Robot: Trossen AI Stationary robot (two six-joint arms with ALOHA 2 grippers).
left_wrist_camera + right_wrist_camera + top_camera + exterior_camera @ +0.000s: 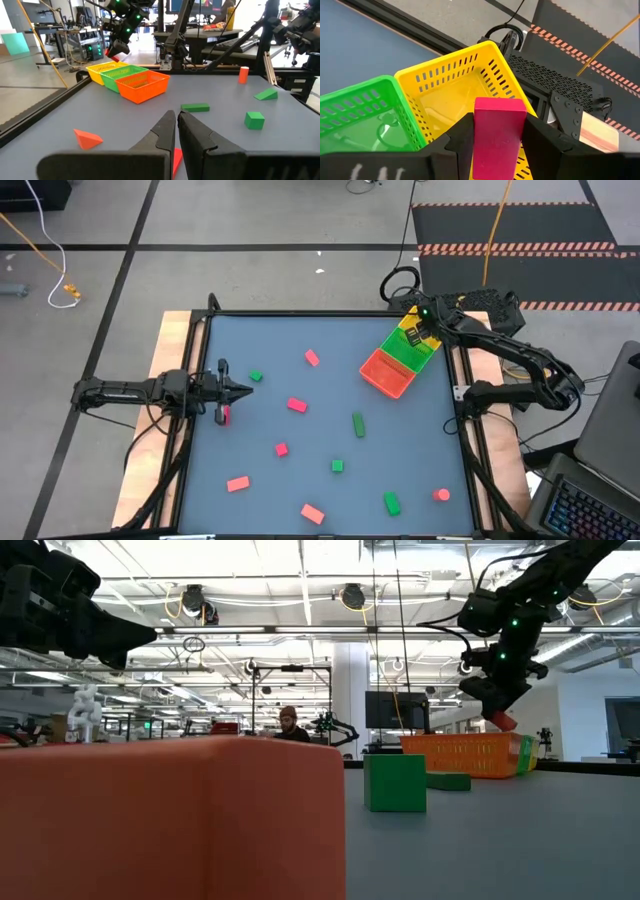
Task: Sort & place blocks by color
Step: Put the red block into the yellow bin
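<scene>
My right gripper [498, 131] is shut on a red block [499, 114] and hangs over the yellow end compartment [451, 95] of the three-part tray [386, 373] at the table's far right. In the low view the gripper [500, 712] is above the tray [463, 756]. My left gripper [244, 390] is shut near the table's left edge, above the table. A small red block [225, 416] lies just under it. Several pink, red and green blocks lie flat across the table, among them pink [297, 405] and green [359, 424]. My right gripper pinches the red block between its two fingers [461, 136], one on each long side [479, 131]. One end of the block sticks out past the fingertips. The fingers slant down from above. The block [503, 721] is lifted clear, above the tray's yellow compartment.
The tray's green compartment [360, 115] lies beside the yellow one and the red compartment beyond the green. A red block [170, 825] sits right in front of the low camera. Cables and a striped mat lie beyond the far right corner. A laptop [590, 500] stands at the right.
</scene>
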